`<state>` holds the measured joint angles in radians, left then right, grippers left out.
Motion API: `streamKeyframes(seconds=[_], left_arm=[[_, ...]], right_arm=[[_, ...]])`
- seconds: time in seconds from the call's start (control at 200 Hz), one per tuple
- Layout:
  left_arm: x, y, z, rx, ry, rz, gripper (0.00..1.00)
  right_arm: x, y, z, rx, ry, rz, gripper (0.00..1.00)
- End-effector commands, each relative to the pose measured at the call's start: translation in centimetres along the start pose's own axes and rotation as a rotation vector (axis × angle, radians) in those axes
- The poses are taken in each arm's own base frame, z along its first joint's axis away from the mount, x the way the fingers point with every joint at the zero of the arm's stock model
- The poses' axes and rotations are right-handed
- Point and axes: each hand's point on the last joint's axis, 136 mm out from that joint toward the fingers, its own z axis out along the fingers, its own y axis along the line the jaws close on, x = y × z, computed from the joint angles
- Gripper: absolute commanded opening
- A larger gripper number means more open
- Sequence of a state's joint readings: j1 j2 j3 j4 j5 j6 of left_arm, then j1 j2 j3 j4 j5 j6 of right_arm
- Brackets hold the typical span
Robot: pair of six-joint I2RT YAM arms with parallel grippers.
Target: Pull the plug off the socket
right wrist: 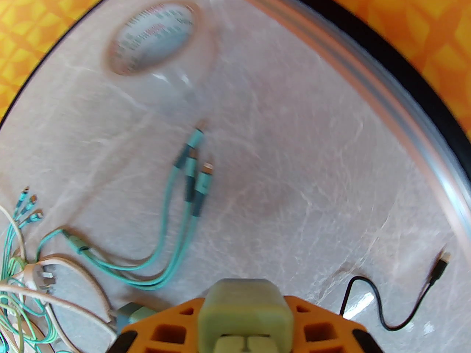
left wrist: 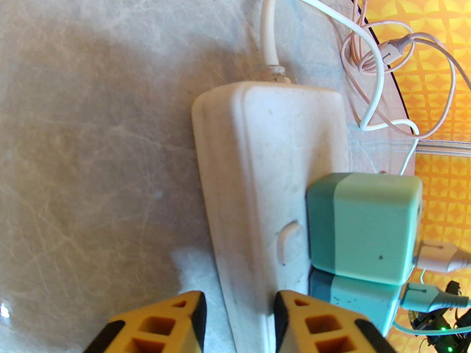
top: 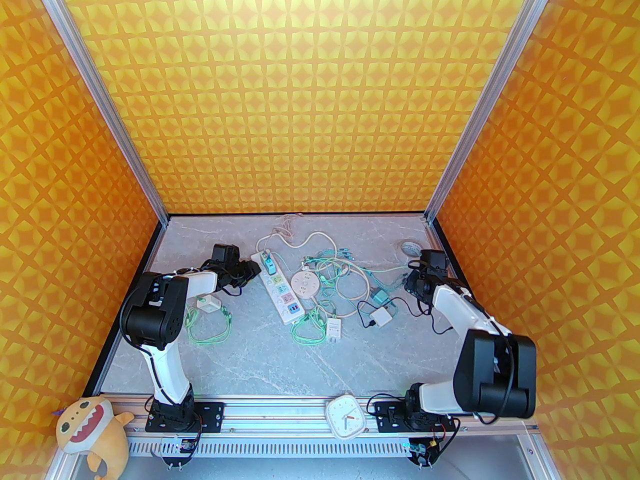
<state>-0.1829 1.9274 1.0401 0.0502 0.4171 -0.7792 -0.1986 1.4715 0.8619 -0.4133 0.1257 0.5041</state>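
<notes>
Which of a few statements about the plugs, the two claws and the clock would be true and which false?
1. Two teal plugs sit in the white power strip. True.
2. The left gripper is clamped on a plug. False: it is open, with the strip's edge between its jaws.
3. The right gripper holds a pale green block. True.
4. The clock lies against the far wall. False: it sits on the near rail, between the arm bases.
</notes>
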Motion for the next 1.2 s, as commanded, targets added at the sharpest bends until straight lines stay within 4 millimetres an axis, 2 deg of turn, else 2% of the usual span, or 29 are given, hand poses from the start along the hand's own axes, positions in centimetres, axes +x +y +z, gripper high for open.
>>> streamKeyframes(seconds=[0.0,0.215,0.33,0.625,0.7,0.795,1.195], left_arm=[[2.1,2.5,0.0,-0.101,0.052,-0.011,0.37],[2.1,2.6,0.0,-0.103,0.053,-0.012,0.36],[2.1,2.5,0.0,-0.103,0.052,-0.012,0.36],[2.0,2.4,-0.1,-0.101,0.050,-0.008,0.37],[2.1,2.4,-0.1,-0.101,0.051,-0.009,0.37],[2.0,2.4,-0.1,-0.100,0.050,-0.008,0.37],[2.1,2.5,0.0,-0.103,0.051,-0.011,0.37]], right_arm=[[0.8,-0.1,1.5,-0.031,0.048,0.064,0.15],[1.9,-0.8,2.8,-0.026,0.097,0.090,0.17],[2.2,-0.8,3.0,-0.021,0.122,0.089,0.23],[2.6,-0.6,3.0,-0.032,0.143,0.092,0.27],[2.8,-0.7,3.0,-0.028,0.149,0.091,0.33],[2.8,-0.8,2.5,-0.025,0.149,0.086,0.53],[1.3,-0.3,-0.7,-0.057,0.102,0.066,0.59]])
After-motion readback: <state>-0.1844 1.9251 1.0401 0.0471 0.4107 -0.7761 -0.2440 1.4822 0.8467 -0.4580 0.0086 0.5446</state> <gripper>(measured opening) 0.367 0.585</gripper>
